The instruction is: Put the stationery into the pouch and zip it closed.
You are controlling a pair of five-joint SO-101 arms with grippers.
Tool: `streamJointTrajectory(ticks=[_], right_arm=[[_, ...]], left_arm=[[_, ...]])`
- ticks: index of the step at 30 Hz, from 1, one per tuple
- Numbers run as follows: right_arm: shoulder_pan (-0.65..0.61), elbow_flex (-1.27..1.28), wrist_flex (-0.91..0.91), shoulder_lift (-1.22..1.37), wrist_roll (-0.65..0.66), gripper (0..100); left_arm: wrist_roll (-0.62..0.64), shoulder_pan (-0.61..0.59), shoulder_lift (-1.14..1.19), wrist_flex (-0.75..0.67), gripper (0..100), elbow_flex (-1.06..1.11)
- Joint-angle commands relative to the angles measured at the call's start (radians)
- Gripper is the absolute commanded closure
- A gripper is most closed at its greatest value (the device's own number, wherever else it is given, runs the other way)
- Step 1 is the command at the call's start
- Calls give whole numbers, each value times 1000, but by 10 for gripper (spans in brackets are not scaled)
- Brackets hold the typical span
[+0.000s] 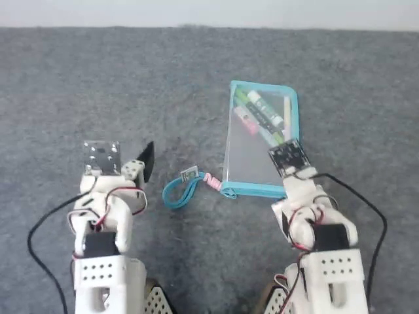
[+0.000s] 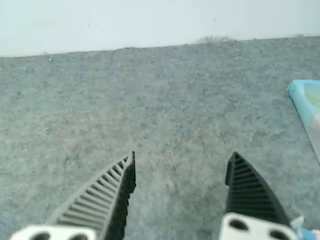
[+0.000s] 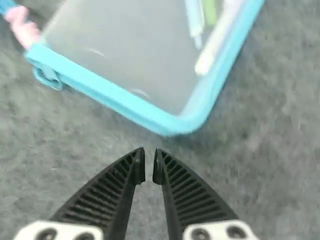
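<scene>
A see-through pouch (image 1: 245, 157) with a bright blue edge lies flat on the gray, fuzzy worktop (image 1: 78, 78). The stationery (image 1: 262, 114) is inside it, bunched toward the far end: green pens, a pink one, and a white stick with a green cap. The near left part of the pouch looks bare. A blue strap (image 1: 175, 193) makes a loop on the worktop just beside the pouch's near corner. A small pink tag (image 1: 212, 180) joins the strap to that corner.

The left gripper (image 2: 182, 165) is well apart from the pouch, over bare worktop. Its two black fingers are spread wide, with nothing between them. Past it, one corner of the pouch peeks in at the side.

The right gripper (image 3: 148, 165) is low over the worktop, just off the pouch's near edge by a rounded corner. Its fingers are pressed nearly together, with only a thin slit between the tips, and they hold nothing. They do not touch the pouch. I cannot tell if the zip is fully closed.
</scene>
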Motion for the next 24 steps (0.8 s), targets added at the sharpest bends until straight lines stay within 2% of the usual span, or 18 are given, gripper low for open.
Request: streamJointTrajectory(ticks=[1,4,12,19,24], right_arm=[[71,77,-30,-127,-11,950],[125,155,-30,-240,-11,950],[220,393,-21,-555,-11,950],[259,391,61,-532,-11,953],[259,390,160,-538,-11,954]], left_arm=[[-11,-3,-124,-34,731,65],[-9,-8,-219,-8,731,140],[-11,-20,-336,276,731,137],[-12,-26,-336,545,731,137],[-12,-26,-342,632,731,136]])
